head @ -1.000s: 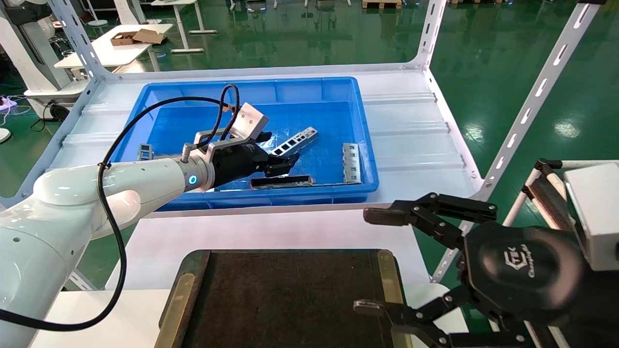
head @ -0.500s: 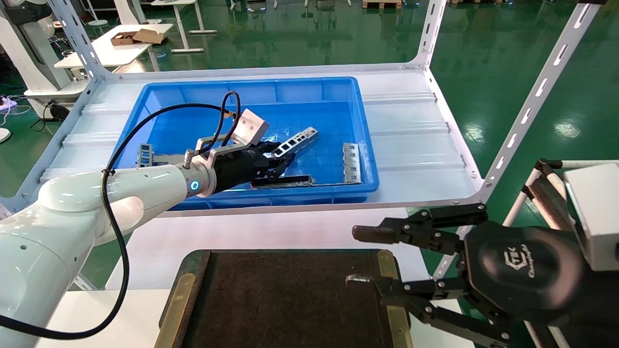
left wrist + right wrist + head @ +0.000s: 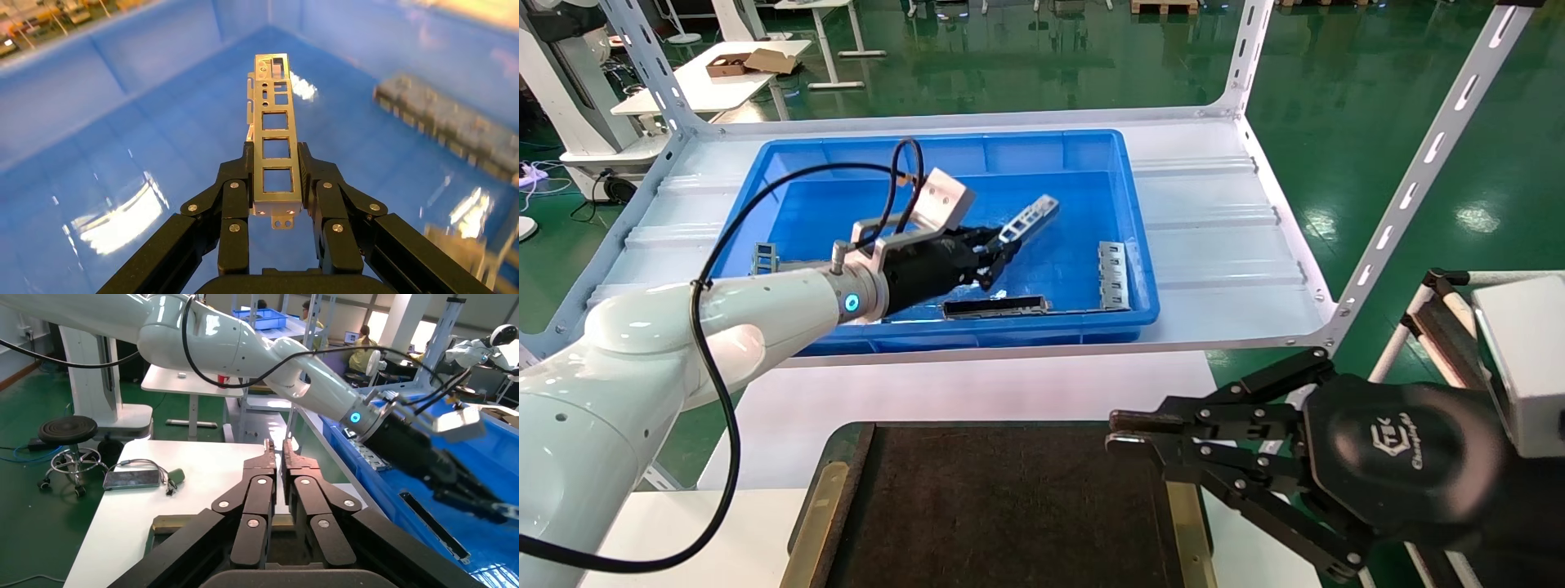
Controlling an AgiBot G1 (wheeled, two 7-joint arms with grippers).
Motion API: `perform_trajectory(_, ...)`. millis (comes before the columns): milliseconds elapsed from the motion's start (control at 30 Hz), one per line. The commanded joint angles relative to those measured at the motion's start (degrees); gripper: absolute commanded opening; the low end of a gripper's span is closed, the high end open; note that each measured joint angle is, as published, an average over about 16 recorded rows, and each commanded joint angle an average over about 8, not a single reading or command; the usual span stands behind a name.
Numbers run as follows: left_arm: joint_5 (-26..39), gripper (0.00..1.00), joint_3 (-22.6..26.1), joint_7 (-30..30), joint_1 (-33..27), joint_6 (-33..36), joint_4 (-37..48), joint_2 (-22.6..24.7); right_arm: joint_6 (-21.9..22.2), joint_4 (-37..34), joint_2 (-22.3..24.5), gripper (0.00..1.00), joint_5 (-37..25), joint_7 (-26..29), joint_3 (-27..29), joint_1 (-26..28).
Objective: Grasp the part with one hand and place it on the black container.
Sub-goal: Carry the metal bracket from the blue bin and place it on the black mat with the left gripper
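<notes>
The part (image 3: pixel 1027 220) is a slim light-grey ladder-like bar with rectangular cut-outs. My left gripper (image 3: pixel 991 253) is shut on its near end and holds it lifted and tilted above the floor of the blue crate (image 3: pixel 846 159). In the left wrist view the part (image 3: pixel 275 131) sits clamped between the two black fingers (image 3: pixel 235 202) of the left gripper (image 3: pixel 275 177). The black container (image 3: pixel 1001 506) lies at the near edge, with brass strips along its sides. My right gripper (image 3: pixel 1120 433) is shut and empty over the container's right strip; it also shows in the right wrist view (image 3: pixel 277 459).
In the crate lie a long bar with a black face (image 3: pixel 995 307), a grey slotted bar (image 3: pixel 1112 276) at the right and a small grey piece (image 3: pixel 763 256) at the left. White slotted shelf posts (image 3: pixel 1418 171) stand to the right. A white tabletop (image 3: pixel 977 384) lies between crate and container.
My left gripper has closed on the part and lifted its near end off the crate floor. My right gripper has gone from wide open to shut.
</notes>
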Motion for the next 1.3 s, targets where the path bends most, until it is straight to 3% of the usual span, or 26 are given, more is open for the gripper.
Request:
perform_trajectory(33,-0.87,0.0,-0.03,0.05,-0.25,-0.15,-0.32,0.01,0.0,0.0,0.0,0.0,0.01,0.0,-0.01,0.0)
perform_trajectory(333,-4.53,0.0,-0.58,1.23,-2.15,3.91,0.2,-0.74,0.02,0.0,0.02,0.0,0.03,-0.02,-0.04,0.01)
perform_trajectory(867,-8.65,0.0,-2.22,3.39,-1.38,25.52,-0.49,-7.99,0.04,0.0,0.04,0.0,0.07,-0.05,-0.1,0.02)
perform_trajectory(1100,-10.79,0.0,-3.09,0.62,1.87,33.44,-6.45,-13.42,0.05,0.0,0.05,0.0,0.08,-0.06,-0.12,0.03)
perform_trajectory(1300,-13.95,0.0,-3.81,-4.32,7.82,40.98,-17.89,-19.16,0.06,0.0,0.06,0.0,0.1,-0.07,-0.14,0.03)
